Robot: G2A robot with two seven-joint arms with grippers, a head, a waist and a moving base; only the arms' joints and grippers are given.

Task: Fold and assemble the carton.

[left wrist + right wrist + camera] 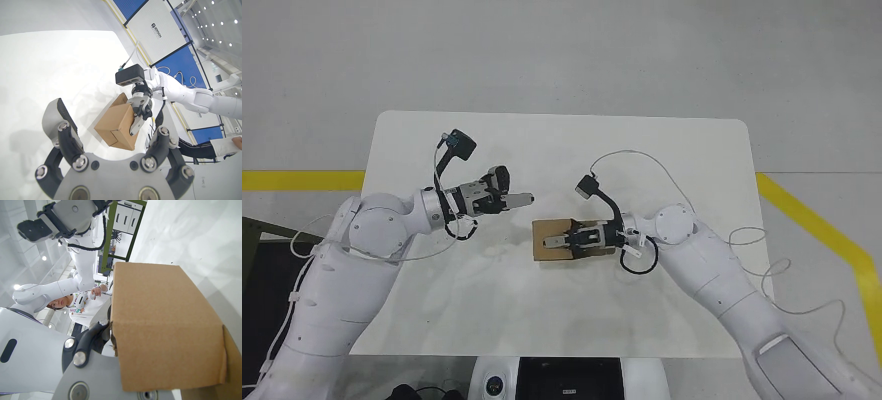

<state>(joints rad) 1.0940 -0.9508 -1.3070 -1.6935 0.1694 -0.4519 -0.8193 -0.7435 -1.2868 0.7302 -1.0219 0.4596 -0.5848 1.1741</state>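
The right gripper (557,241) clamps one wall of the brown cardboard carton (542,228) at the middle of the white tabletop (662,160), steadying it. The left gripper (520,200) hovers nearby, spread wide, likely ready to fold.

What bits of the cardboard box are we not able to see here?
- Inside of the carton: right wrist view, its own brown walls cover it.
- Carton's far end: left wrist view, its own body and the right gripper hide it.
- Carton's top: top view, partly under the right gripper.
- Carton's underside: every view, it faces the table.
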